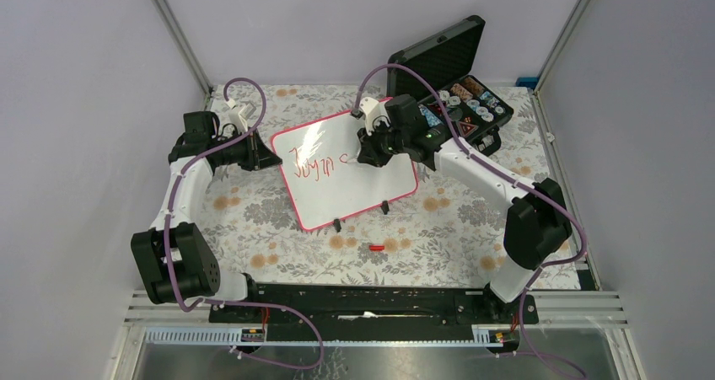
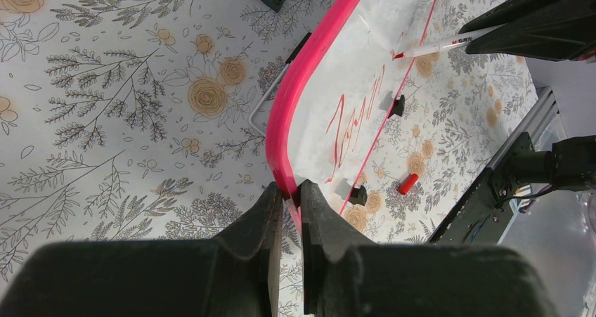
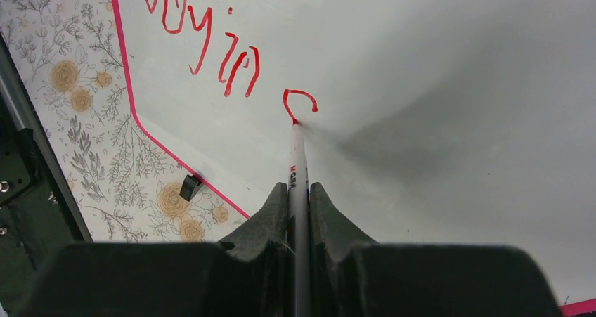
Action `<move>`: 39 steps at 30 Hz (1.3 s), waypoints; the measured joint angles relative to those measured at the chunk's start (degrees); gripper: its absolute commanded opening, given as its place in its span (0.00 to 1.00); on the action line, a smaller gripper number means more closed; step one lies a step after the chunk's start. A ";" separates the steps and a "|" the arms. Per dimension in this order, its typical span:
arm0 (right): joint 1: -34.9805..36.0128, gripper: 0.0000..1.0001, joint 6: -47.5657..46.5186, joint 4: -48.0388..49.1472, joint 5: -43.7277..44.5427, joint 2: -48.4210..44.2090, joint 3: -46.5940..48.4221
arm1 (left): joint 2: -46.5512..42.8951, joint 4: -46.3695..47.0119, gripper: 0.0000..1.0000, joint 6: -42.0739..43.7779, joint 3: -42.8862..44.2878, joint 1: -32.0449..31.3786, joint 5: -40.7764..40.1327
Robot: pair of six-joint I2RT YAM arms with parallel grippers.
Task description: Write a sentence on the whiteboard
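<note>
we see the right gripper (image 3: pixel 299 190) with its jaws clamped on a white marker (image 3: pixel 299 155), the barrel running straight out between the two fingers. its red tip touches the whiteboard (image 1: pixel 354 190) at the lower end of a short open curve of red ink. that curve stands alone just right of the rest of the sentence (image 1: pixel 312 166), which reads roughly "joy in" in thin red strokes along a single line near the board's upper left part. below and to the right of the ink the glossy surface is bare white.

the left gripper (image 2: pixel 290 190) has its jaws closed on the pink-red rim at the board's left edge, one finger on each face of the rim.

in the top view we find the board in the middle of the flowered tablecloth (image 1: pixel 253 220), between the two arms, turned so that its right end lies farther from the bases than its left. two black clip feet (image 1: pixel 337 225) sit on its near long edge. whether the board lies flat or is lifted at the left we cannot tell.

a small red cap (image 1: pixel 377 248) lies on the cloth near the feet, apart from the board. a black case (image 1: pixel 447 68) stands open beyond the board's far right corner, with small items in its tray.
</note>
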 measured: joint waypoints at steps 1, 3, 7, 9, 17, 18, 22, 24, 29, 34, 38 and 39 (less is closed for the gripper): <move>-0.09 0.00 -0.02 -0.02 -0.02 -0.11 -0.17 | 0.00 0.02 0.00 0.00 0.00 0.00 0.00; -0.20 0.00 -0.07 -0.02 -0.04 -0.17 -0.33 | 0.00 0.02 0.00 0.00 0.00 0.00 -0.02; -0.20 0.00 -0.07 0.00 -0.15 -0.20 -0.39 | 0.00 0.02 0.00 0.00 0.00 0.00 -0.02; -0.20 0.00 -0.07 0.00 -0.35 -0.20 -0.39 | 0.00 0.02 0.00 0.00 0.00 0.00 0.00; 0.35 0.00 0.07 -0.02 -0.66 -0.15 -0.42 | 0.00 0.02 0.00 0.02 0.00 0.00 0.00; 0.52 0.00 0.09 -0.02 -0.66 -0.09 -0.39 | 0.00 0.02 0.00 0.00 0.00 0.00 0.00; 1.55 0.00 0.11 -0.04 -0.72 0.55 -0.13 | 0.00 0.02 0.00 0.02 0.00 0.00 0.00; 2.08 0.00 0.13 -0.07 -1.03 1.03 0.17 | 0.00 0.00 0.00 0.02 0.00 0.00 -0.02; 2.75 0.00 0.33 -0.48 -1.18 1.66 1.03 | 0.00 0.02 0.00 0.00 0.00 0.00 0.00; 1.64 0.00 0.66 -0.70 -3.04 1.49 1.20 | 0.00 0.02 0.00 0.00 0.00 0.00 0.00; -1.09 0.00 0.79 -1.49 -4.07 0.20 1.18 | 0.00 0.02 0.00 0.00 0.00 0.00 0.00; -1.75 0.00 0.76 -1.49 -4.07 -0.33 1.18 | 0.00 0.00 0.00 0.00 0.00 0.00 0.00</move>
